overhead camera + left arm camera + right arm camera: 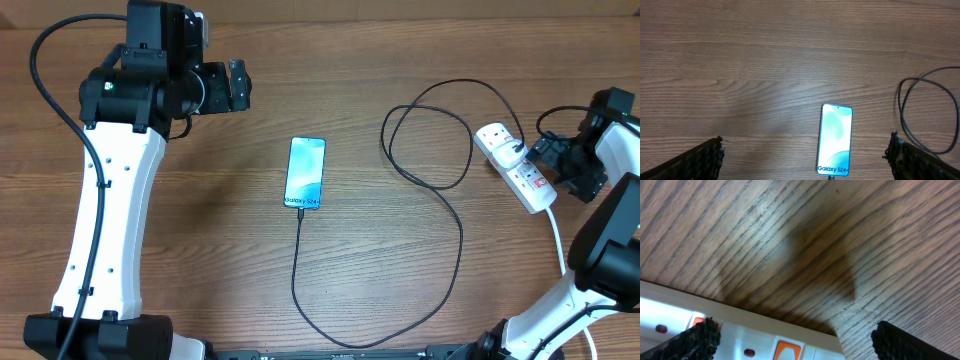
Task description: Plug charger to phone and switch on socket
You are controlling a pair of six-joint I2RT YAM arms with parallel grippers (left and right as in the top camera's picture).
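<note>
Smartphone (305, 172), small and rectangular with a bright blue-cyan screen, lies flat near the middle of the brown wood-grain desk (200, 250). A long thin black charger cable (462, 235) meets the short edge of the phone that faces the near edge of the desk, and it looks plugged in. The cable runs toward the near edge, bends back toward the right edge and loops before reaching a white elongated power strip (515, 165). The strip lies close to the right edge, and its thick white cord (557, 235) trails toward the near right corner.

The step in hand appears to be switching on the strip. The right gripper (545, 158) hovers just over it with its fingers (700, 337) spread and holding nothing. An orange-red switch (787, 350) shows directly beneath. The next move likely calls for lowering one fingertip onto the switch beside the occupied outlet; which switch that is cannot be told.

The left gripper (240, 88) hangs toward the far edge, also spread and empty.

Room is tight at the right edge, with the cable loop nearby. The left half of the desk is open wood.
</note>
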